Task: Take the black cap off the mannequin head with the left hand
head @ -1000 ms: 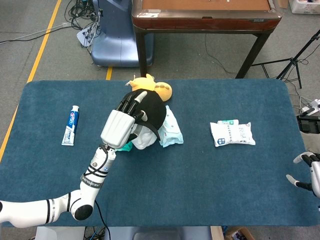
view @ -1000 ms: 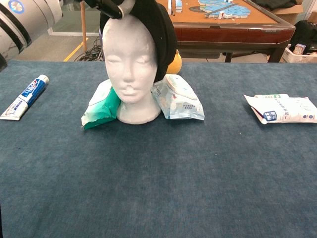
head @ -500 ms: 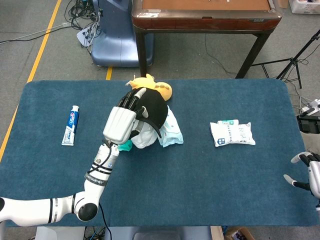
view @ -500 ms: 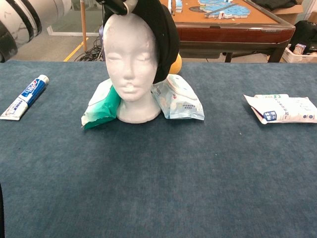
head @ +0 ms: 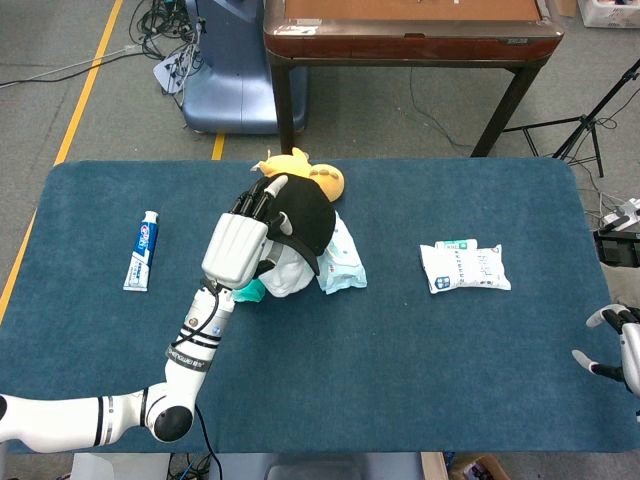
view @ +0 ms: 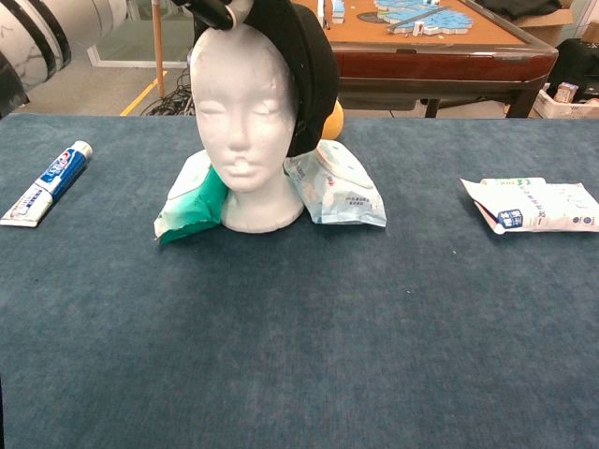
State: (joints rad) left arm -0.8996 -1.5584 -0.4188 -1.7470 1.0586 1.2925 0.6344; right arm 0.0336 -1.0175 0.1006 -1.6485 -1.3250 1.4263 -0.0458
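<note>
Fingers (head: 262, 200) of the left hand (head: 238, 245) lie extended on top of the cap (head: 305, 218); a firm grasp cannot be confirmed. Cap: black, soft fabric, pushed toward the back of the smooth white foam head (view: 245, 112). Right hand (head: 618, 345) sits well apart, fingers spread, holding nothing.

No text is showing clearly enough to read. The toothpaste tube (view: 45, 182) is carrying a blue-and-red logo, and the white packet (view: 535, 206) and the wipes pack (view: 339, 187) are showing small blue print, all too blurred to make out.
</note>
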